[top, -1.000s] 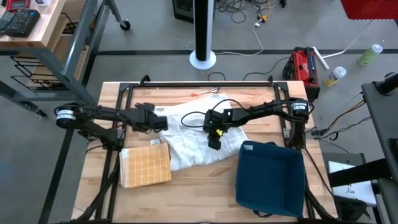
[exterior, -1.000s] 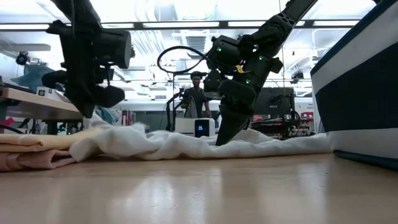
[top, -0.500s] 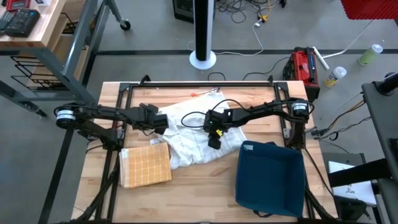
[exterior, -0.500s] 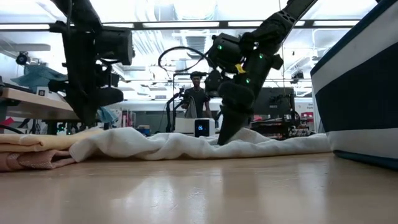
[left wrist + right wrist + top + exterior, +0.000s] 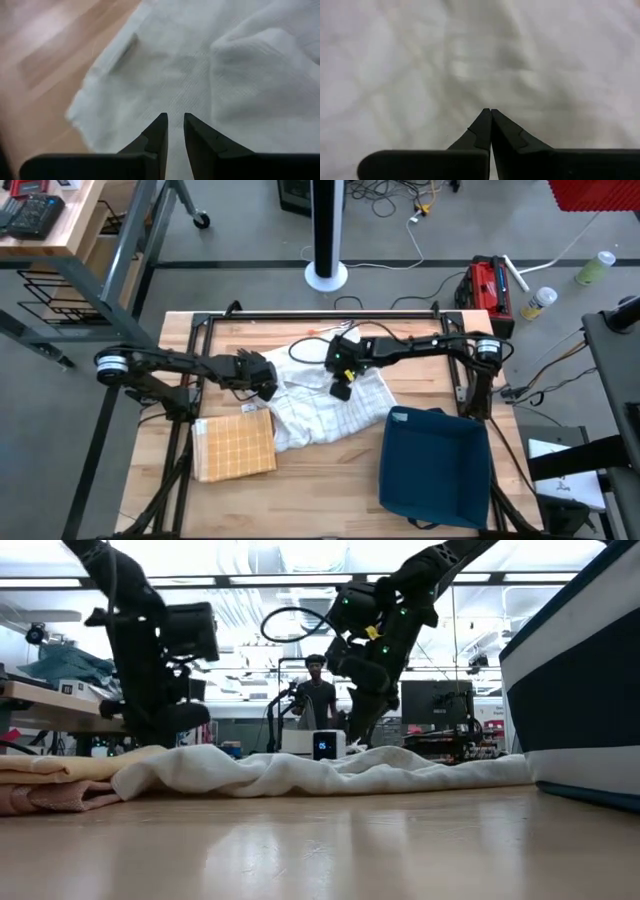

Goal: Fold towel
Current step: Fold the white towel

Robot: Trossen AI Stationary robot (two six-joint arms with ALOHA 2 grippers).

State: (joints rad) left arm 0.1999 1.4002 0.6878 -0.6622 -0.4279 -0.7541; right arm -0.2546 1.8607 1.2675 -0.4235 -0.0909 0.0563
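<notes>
A crumpled white towel [image 5: 322, 412] lies spread on the wooden table [image 5: 330, 510], its underside resting on the boards. My left gripper [image 5: 268, 387] hovers over the towel's left edge [image 5: 95, 95], pointing steeply down. Its fingers stand a narrow gap apart [image 5: 175, 120] with nothing between them. My right gripper [image 5: 340, 392] is shut [image 5: 491, 111] and hangs above the towel's middle [image 5: 470, 55]. In the low view my right gripper [image 5: 353, 735] is raised clear of the cloth [image 5: 300, 772].
A folded yellow checked cloth [image 5: 235, 446] lies near the left front of the table, close to the towel's left edge. A dark blue bin [image 5: 432, 465] stands at the front right. A person [image 5: 316, 700] stands in the room far behind the table.
My right gripper, whose tips were down on the towel's middle, has risen clear of it and gone toward the table's far edge. My left gripper has sunk a little toward the towel's left edge and turned about its own axis. The towel's raised left part has settled flat.
</notes>
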